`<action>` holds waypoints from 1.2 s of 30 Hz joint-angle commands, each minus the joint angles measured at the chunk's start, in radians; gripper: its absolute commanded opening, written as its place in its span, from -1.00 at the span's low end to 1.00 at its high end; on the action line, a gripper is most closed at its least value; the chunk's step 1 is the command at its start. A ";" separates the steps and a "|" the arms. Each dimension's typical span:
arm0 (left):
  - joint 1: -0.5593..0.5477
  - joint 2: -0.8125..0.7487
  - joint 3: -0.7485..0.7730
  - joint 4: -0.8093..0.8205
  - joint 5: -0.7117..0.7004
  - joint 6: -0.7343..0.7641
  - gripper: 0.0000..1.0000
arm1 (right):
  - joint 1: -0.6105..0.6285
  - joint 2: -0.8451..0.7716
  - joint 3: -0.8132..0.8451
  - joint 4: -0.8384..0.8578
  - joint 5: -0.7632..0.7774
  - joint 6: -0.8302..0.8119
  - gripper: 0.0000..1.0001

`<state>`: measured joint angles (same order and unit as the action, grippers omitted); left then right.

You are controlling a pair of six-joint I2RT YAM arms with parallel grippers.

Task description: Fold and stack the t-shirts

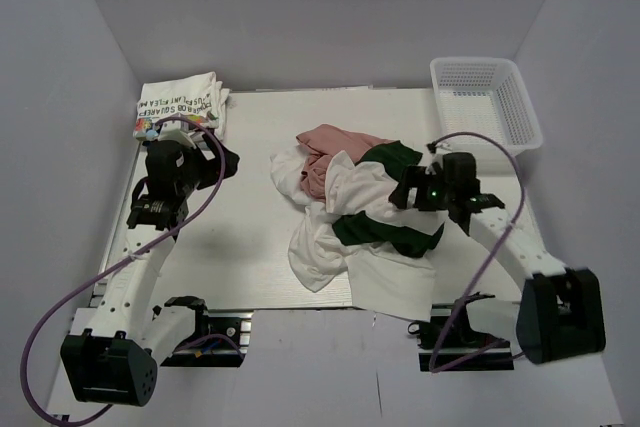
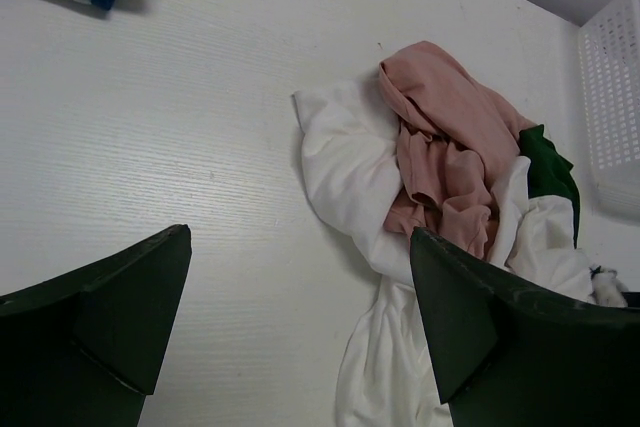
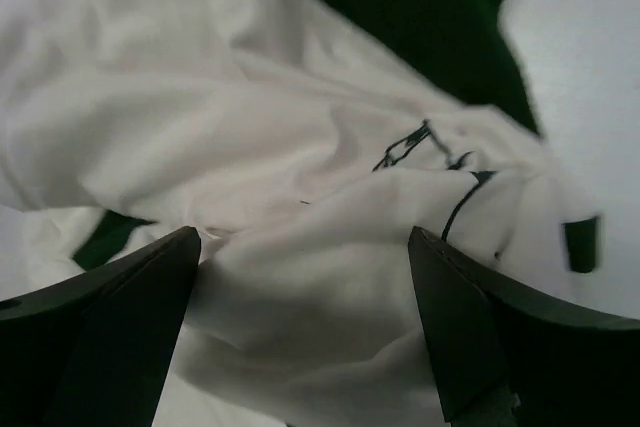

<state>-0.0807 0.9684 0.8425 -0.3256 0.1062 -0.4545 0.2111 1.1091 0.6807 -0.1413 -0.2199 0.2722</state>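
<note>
A loose heap of t-shirts (image 1: 355, 207) lies mid-table: a dusty pink one (image 1: 328, 150) at the back, white ones, and a part dark green one (image 1: 398, 160). A folded printed white tee (image 1: 180, 104) rests at the far left corner. My left gripper (image 1: 228, 160) is open, hovering over bare table left of the heap; its wrist view shows the pink tee (image 2: 450, 137) and white cloth (image 2: 345, 172) ahead. My right gripper (image 1: 402, 193) is open just above the heap's right side, white cloth (image 3: 300, 147) between its fingers (image 3: 130, 317) but not pinched.
A white mesh basket (image 1: 486, 97) stands at the far right corner, also seen in the left wrist view as the basket (image 2: 610, 97). The table (image 1: 250, 237) ends close to both arm bases. Grey walls enclose three sides.
</note>
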 commanded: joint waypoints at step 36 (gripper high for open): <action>0.006 0.036 -0.023 0.020 -0.077 -0.007 1.00 | -0.087 0.490 1.249 0.162 0.843 -0.214 -1.00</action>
<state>-0.0807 0.9966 0.8162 -0.3138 0.0574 -0.4576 0.1757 1.5311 1.8244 -0.1177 0.4854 0.1658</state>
